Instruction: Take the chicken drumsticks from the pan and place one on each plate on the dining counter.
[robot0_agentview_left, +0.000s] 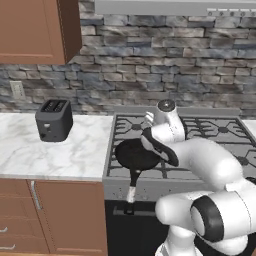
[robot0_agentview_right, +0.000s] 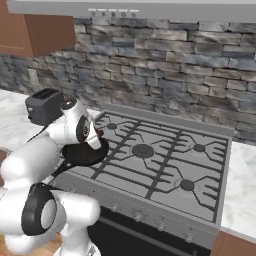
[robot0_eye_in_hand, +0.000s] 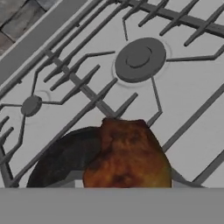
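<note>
A golden-brown chicken drumstick (robot0_eye_in_hand: 127, 157) looms close in the hand view, held just above the black pan (robot0_eye_in_hand: 61, 162). My gripper (robot0_agentview_right: 99, 136) is shut on this drumstick over the pan (robot0_agentview_right: 85, 154); the drumstick hides the fingertips. The pan (robot0_agentview_left: 132, 155) sits on the front left burner of the stove, its long handle (robot0_agentview_left: 133, 186) sticking out over the stove's front edge. My wrist covers part of the pan in both base views. The plates and the dining counter are out of view.
The gas stove (robot0_agentview_right: 150, 160) has black grates and several burners (robot0_eye_in_hand: 140, 59). A dark toaster (robot0_agentview_left: 54, 120) stands on the marble worktop (robot0_agentview_left: 60, 150) left of the stove. A stone wall, wooden upper cabinets and a range hood lie behind.
</note>
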